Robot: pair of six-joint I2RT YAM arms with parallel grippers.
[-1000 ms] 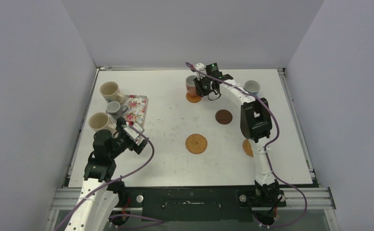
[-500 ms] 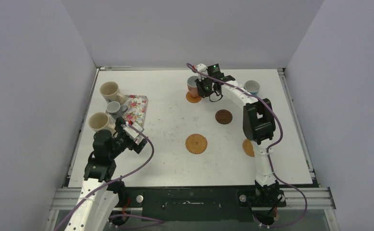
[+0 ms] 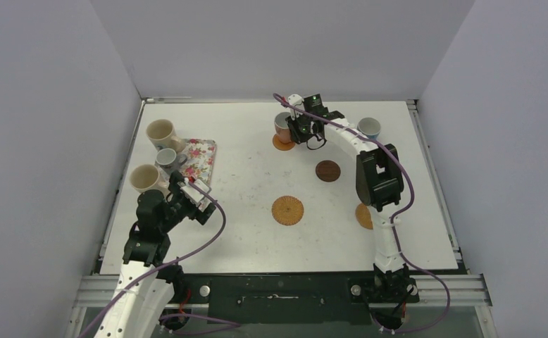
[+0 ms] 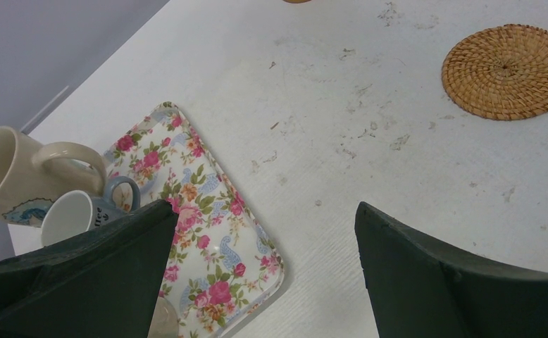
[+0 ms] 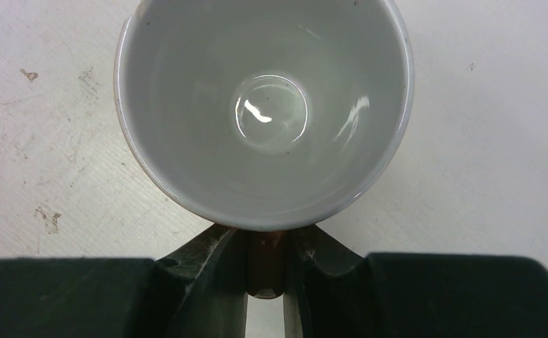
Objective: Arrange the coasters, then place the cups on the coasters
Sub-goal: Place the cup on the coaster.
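Salmon-pink cup, pinched by its handle at the far coaster

**Item:** salmon-pink cup (image 3: 281,124), upright at the far middle of the table (image 3: 243,236). It stands over an orange coaster (image 3: 283,146) whose near rim peeps out below it.

**Grip:** right gripper (image 5: 265,264), fingers pressed in on the cup's handle, with the cup's mouth facing the wrist camera. Neither view shows clearly whether the base already rests on the disc or hangs just above it.

**Change:** over the last second the right arm's elbow has drifted slightly rightward. The cup has barely shifted against its coaster and the pinch has not loosened. This is probably the set-down of the first cup, with release not yet made and four cups left.

**Other coasters:** dark brown coaster (image 3: 328,170), woven coaster (image 3: 287,210) and a second orange disc (image 3: 362,215) half hidden by the right arm. All are bare and well apart.

**Other cups:** light blue cup (image 3: 369,127) near the far right corner. The cream cups (image 3: 161,132) and the small grey cup (image 3: 165,158) cluster at the left edge beside the floral tray (image 3: 202,156).

**Left gripper** (image 4: 264,211): jaws spread wide, holding nothing, hovering by the tray's near end.

**Room:** little margin behind the held cup at the far edge, and a broad open stretch between the tray and the coasters. The side walls crowd the left cluster and the blue cup
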